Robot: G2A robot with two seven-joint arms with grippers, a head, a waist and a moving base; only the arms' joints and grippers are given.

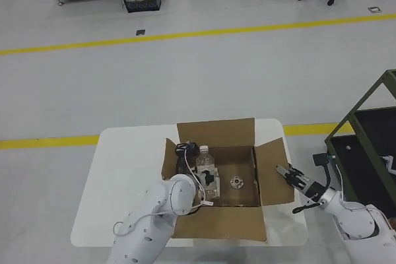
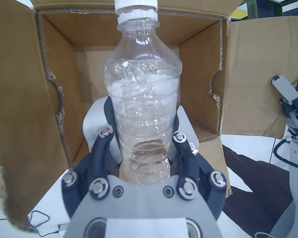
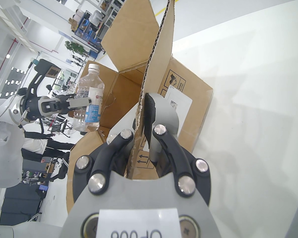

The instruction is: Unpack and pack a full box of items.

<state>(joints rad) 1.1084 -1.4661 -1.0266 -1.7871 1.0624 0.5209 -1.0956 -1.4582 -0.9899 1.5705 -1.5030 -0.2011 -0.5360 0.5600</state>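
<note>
Gripping a clear plastic bottle (image 2: 141, 87) low on its body, the left end effector (image 2: 144, 115) holds it over the left part of the open cardboard box (image 1: 231, 224) on the bench (image 1: 125, 171); the bottle's base is hidden. Right of it, a small round metal flange sits on the box floor. The right end effector (image 3: 141, 111) is pinched on the box's right flap (image 3: 161, 38), one finger half hidden.

Brightly, evenly lit from overhead. Soft, pale shadows on the white tabletop (image 3: 250, 80) beside the cardboard box (image 3: 186, 85). Small white glints on the clear plastic bottle (image 2: 142, 105). Strongly bowed, fisheye-fashion, toward the edges of both wrist views.
</note>
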